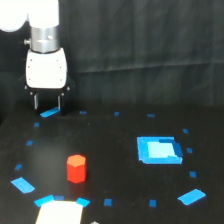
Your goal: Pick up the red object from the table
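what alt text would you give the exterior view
A small red hexagonal block stands upright on a black table dotted with blue tape marks, untouched. The white robot arm's pincer hangs above the table's far side toward the exterior view's left, fingers apart, holding nothing. A larger blue rectangle lies toward the right.

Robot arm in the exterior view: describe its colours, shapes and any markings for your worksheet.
The arm is glossy white and rounded, with a silver metal cylinder at the wrist. Below sits a white boxy gripper body ending in two thin dark fingers. No cables or markings show.
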### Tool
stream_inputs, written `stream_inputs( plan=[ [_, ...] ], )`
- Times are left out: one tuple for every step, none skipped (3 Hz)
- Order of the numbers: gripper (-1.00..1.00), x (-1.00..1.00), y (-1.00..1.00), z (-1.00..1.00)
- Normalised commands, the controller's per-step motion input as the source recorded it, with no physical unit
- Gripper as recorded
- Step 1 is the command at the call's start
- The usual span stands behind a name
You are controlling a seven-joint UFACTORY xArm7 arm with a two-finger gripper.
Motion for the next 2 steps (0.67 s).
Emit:
stream_inputs(
  plan=[
    [1.00, 0.50, -0.80, -0.58],
    [1.00, 0.01, -1.00, -0.31]
  ],
)
